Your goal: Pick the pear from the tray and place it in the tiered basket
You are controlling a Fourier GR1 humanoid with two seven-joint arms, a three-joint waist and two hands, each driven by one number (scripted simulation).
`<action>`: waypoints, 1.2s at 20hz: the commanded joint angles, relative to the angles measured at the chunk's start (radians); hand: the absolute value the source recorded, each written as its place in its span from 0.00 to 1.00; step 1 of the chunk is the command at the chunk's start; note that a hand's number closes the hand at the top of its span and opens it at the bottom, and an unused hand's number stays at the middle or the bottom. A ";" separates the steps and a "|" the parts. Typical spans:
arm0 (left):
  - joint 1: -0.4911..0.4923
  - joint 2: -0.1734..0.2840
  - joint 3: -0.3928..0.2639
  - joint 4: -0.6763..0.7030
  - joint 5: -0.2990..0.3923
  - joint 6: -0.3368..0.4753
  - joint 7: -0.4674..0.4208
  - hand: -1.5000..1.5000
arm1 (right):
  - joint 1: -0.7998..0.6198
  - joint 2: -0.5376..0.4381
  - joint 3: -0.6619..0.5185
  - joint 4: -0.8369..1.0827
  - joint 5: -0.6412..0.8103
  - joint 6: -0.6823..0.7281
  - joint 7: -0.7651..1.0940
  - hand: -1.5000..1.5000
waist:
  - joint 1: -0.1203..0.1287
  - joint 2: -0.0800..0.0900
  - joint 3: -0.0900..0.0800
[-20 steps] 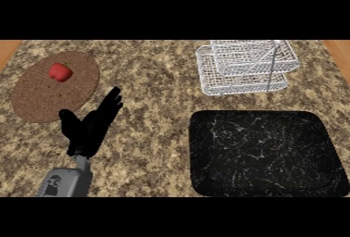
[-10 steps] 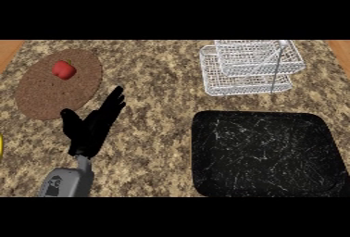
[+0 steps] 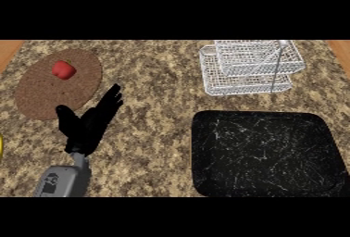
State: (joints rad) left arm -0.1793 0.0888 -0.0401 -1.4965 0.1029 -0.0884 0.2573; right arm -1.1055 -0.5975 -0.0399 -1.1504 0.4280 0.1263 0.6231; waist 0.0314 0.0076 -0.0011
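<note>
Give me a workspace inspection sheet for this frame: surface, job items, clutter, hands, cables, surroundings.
Surface: speckled granite counter.
Job's things: black square tray at near right; white wire tiered basket stands at far right, nothing seen inside.
Clutter: small red fruit lies on the round brown mat at far left, untouched; yellow sliver at the left edge, unidentifiable.
Hands: left hand beside the mat, fingers straight, holding nothing; right hand not in view.
Cables: nothing seen.
Surroundings: wood-coloured corners beyond the counter.
</note>
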 commanded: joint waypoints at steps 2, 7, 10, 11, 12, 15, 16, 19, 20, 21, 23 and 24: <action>0.023 -0.022 -0.017 0.047 -0.034 0.006 -0.073 0.50 | -0.131 0.090 0.004 0.257 0.054 -0.084 -0.100 1.00 | 0.007 0.004 0.000; -0.006 -0.011 -0.009 -0.040 -0.008 0.010 0.030 0.50 | -0.135 0.189 -0.021 0.419 0.074 -0.212 -0.191 1.00 | 0.007 0.001 0.001; -0.022 -0.013 0.000 0.035 -0.008 -0.007 -0.033 0.50 | -0.101 0.251 -0.147 0.433 -0.058 -0.294 -0.280 1.00 | 0.016 0.013 0.002; 0.009 -0.029 -0.031 0.012 -0.022 -0.006 -0.036 0.50 | -0.165 0.274 -0.149 0.469 -0.061 -0.290 -0.261 0.00 | 0.024 0.009 0.001; 0.050 -0.035 -0.057 -0.016 -0.058 0.014 -0.050 0.50 | -0.168 0.287 -0.146 0.485 -0.067 -0.281 -0.304 0.00 | 0.022 0.006 0.001; -0.021 -0.036 -0.026 0.027 -0.029 0.007 -0.035 0.50 | -0.204 0.278 -0.184 0.589 -0.097 -0.258 -0.437 0.00 | 0.022 0.013 0.001; -0.022 -0.011 -0.012 0.007 -0.014 -0.009 0.001 0.50 | -0.204 0.307 -0.189 0.614 -0.093 -0.301 -0.467 0.00 | 0.032 0.015 0.002; -0.040 -0.034 -0.019 0.003 -0.032 0.027 0.018 0.50 | -0.253 0.336 -0.187 0.642 -0.091 -0.318 -0.528 0.00 | 0.017 0.007 0.001; 0.011 -0.010 -0.005 0.021 -0.010 -0.018 -0.029 0.50 | -0.252 0.319 -0.204 0.658 -0.095 -0.335 -0.559 0.00 | 0.016 0.008 0.001; 0.003 -0.006 -0.011 -0.012 -0.011 -0.019 -0.010 0.50 | -0.265 0.352 -0.205 0.655 -0.092 -0.384 -0.583 0.00 | 0.023 0.008 0.001; -0.035 -0.020 -0.011 0.050 -0.031 -0.004 -0.036 0.50 | -0.271 0.352 -0.219 0.666 -0.086 -0.453 -0.636 0.00 | 0.014 0.011 0.001; -0.049 -0.029 -0.003 0.047 -0.028 0.013 -0.023 0.50 | -0.292 0.348 -0.218 0.671 -0.070 -0.497 -0.605 0.00 | 0.008 0.008 0.001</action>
State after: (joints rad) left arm -0.1991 0.0649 -0.0545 -1.4757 0.0781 -0.0864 0.2381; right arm -1.3560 -0.2590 -0.2403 -0.5133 0.3460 -0.2739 0.0638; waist 0.0478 0.0168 -0.0002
